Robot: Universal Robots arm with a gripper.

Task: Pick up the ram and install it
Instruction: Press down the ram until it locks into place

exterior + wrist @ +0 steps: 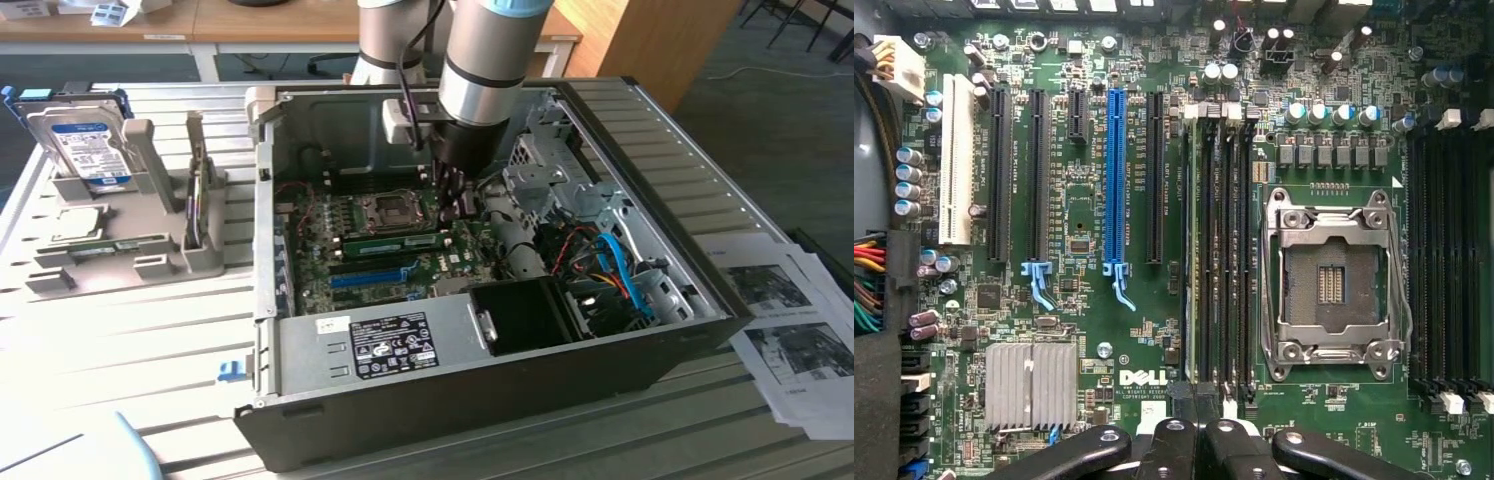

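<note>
At the exterior view's left, hard drive (83, 145) upright in a grey rack (127, 262) on the worktop (134, 340). Centre, ram (394, 243) standing in a motherboard (320, 235) slot beside the empty CPU socket (391, 208). Rightward, claw (450, 205) over the ram's end, fingertips together.

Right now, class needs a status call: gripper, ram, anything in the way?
Gripper low inside case, over ram's end. Ram standing among memory slots beside CPU socket. Nothing seen blocking it.
</note>
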